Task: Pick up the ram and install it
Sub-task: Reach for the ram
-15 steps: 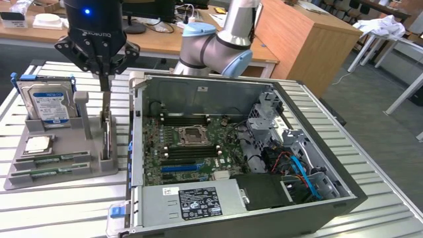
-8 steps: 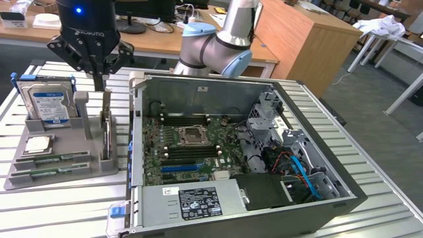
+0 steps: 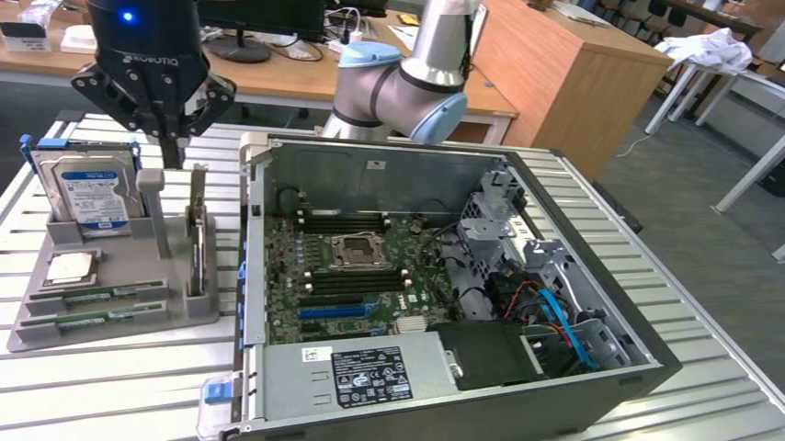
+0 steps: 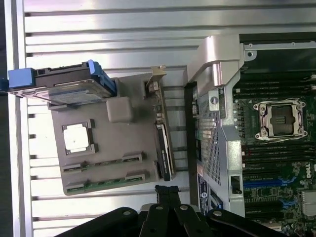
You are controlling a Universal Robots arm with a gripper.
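Two ram sticks lie in slots at the front of a grey holder (image 3: pixel 184 312); they are thin green boards, one (image 3: pixel 88 297) behind the other (image 3: pixel 84 320). In the wrist view they are the ram (image 4: pixel 106 183) and a second stick (image 4: pixel 106 162) on the holder (image 4: pixel 118 143). My gripper (image 3: pixel 173 154) hangs above the holder's right side, near the upright card, well above the ram. Its fingers are shut with nothing between them. The closed fingertips (image 4: pixel 168 191) show in the wrist view.
The holder also carries an upright blue-labelled hard drive (image 3: pixel 88 193), a silver CPU (image 3: pixel 72 266) and a card standing on edge (image 3: pixel 197 239). To the exterior view's right lies an open computer case (image 3: pixel 589 303) with motherboard (image 3: pixel 356 276), CPU socket (image 3: pixel 356 250) and memory slots (image 3: pixel 356 223).
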